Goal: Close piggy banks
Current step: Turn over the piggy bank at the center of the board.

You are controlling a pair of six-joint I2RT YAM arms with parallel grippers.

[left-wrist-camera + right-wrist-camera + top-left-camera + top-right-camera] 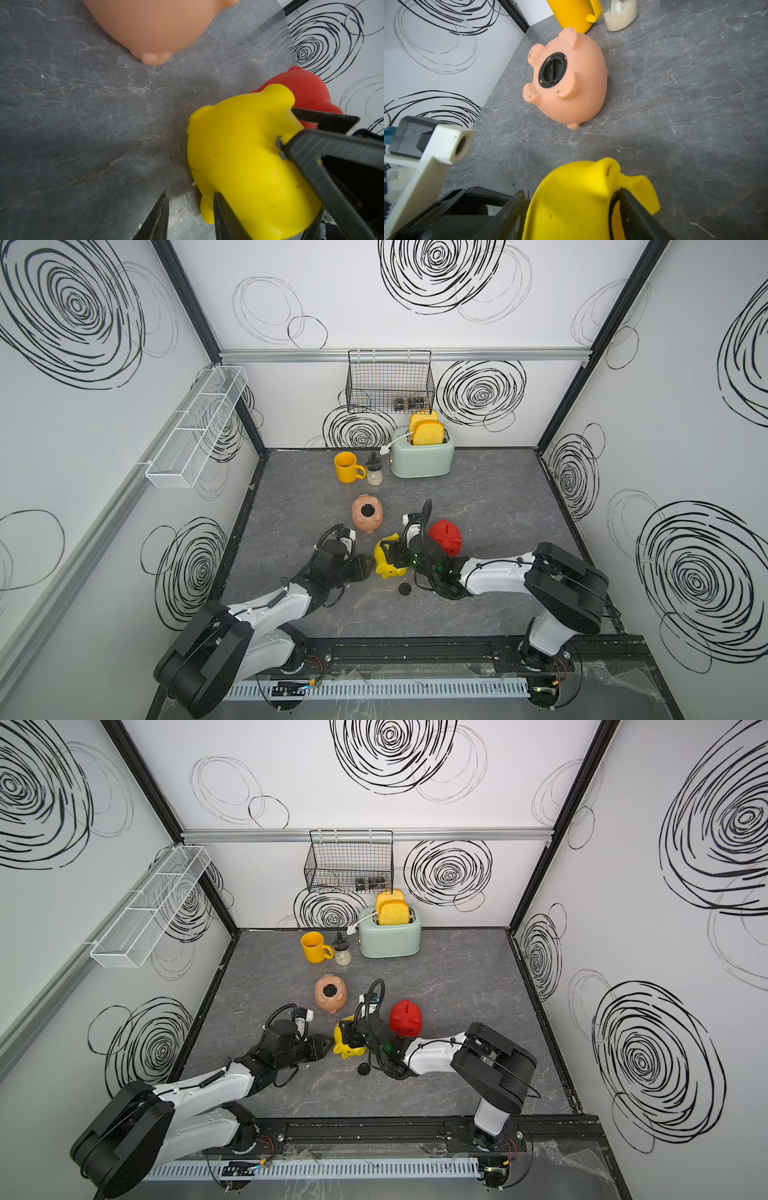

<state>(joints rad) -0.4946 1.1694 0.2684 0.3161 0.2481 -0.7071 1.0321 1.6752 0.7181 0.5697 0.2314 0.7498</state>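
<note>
Now right fingers (633,216) pinch the glossy, rounded yellow pig (571,197); left fingers (158,220) gape slightly.

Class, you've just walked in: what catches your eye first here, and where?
Three bright pigs cluster in the middle: the yellow piggy bank, tipped over and gripped by the right hand, with the red piggy bank beside it. The pale pink piggy bank lies belly-up farther back, a black plug in its hole; a loose plug lies in front.
</note>
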